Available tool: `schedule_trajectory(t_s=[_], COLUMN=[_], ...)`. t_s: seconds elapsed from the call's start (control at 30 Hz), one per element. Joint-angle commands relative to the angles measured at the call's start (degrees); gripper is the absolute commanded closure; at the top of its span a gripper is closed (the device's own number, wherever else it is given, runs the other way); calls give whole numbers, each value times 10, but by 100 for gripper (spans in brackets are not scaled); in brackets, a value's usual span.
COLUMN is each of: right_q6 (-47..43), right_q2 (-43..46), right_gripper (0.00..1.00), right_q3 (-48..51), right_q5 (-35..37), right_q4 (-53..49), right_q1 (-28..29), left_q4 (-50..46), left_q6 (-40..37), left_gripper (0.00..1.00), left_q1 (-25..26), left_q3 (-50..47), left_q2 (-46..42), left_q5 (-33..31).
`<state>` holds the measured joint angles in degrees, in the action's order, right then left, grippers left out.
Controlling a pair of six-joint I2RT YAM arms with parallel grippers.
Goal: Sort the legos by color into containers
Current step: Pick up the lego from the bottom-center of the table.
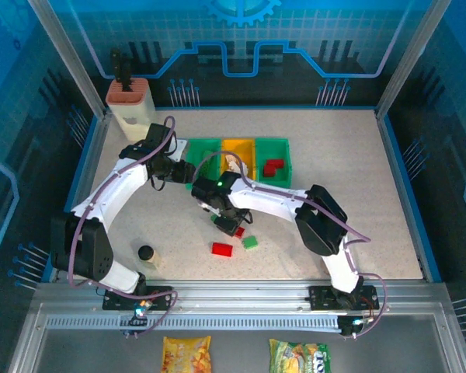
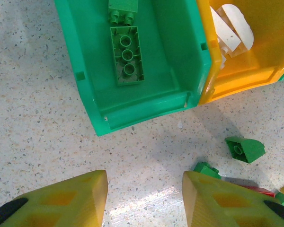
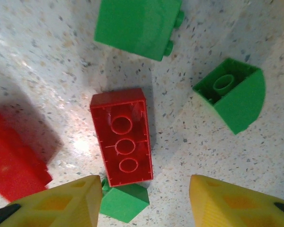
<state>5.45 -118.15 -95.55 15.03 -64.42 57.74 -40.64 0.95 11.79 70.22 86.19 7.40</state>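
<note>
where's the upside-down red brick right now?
Right wrist view, centre-left: the upside-down red brick lies on the table just ahead of the right gripper, a curved green brick to its right and a small green piece at its near end.

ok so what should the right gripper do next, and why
Probably lower the right gripper and close on the upside-down red plastic brick: it lies on the speckled table right below the open, empty jaws.

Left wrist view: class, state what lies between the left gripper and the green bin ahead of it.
Bare speckled table separates the left gripper from the green bin, as the left wrist view shows.
</note>
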Motion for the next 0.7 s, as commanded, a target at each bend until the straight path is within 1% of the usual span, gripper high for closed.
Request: schedule_trajectory(t_s=[0.0, 0.27, 0.5, 0.67], right_q6=[-11, -15, -17, -16], right_q2=[-17, -40, -52, -54], right_gripper=[46, 45, 45, 49], right_q3=[12, 24, 28, 30], right_q5=[5, -20, -24, -27], right_q4=[-22, -17, -13, -11], right_q1=[3, 3, 3, 3], left_q4=[-7, -7, -7, -7], left_q6=[-5, -6, -6, -7], left_gripper=[53, 53, 53, 53], left_q1=[-2, -3, -2, -2], left_q3=[-3, -3, -3, -3], left_q2=[-10, -9, -7, -6], left_q5=[12, 11, 10, 9])
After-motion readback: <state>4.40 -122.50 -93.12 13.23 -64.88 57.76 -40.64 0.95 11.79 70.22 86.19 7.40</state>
